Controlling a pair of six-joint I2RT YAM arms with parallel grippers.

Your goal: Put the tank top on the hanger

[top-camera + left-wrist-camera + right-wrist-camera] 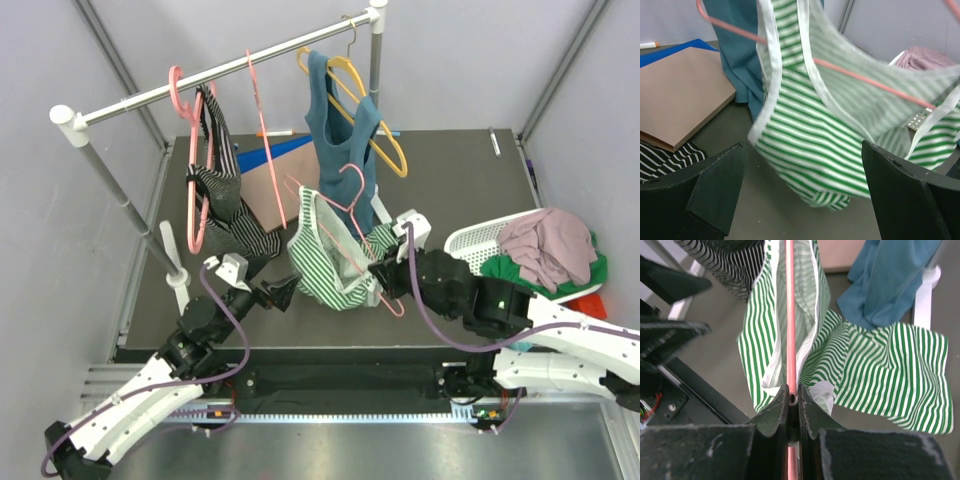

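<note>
Green-striped tank top (325,265) is carried on the thin pink hanger (790,315) and held off the bench (460,190), on the near side of the rail (140,95); the hanger wire is clamped in the right pincer (792,395). Left pincer (804,150) is spread wide with nothing held, just short of the top's hem. Threading is judged mostly done, but the fabric is bunched, seating of both straps cannot be confirmed, and squaring up is left.

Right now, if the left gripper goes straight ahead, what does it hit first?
Probably the tank top, hanging just ahead of the open left gripper; nothing shows between, though depth is unclear.
</note>
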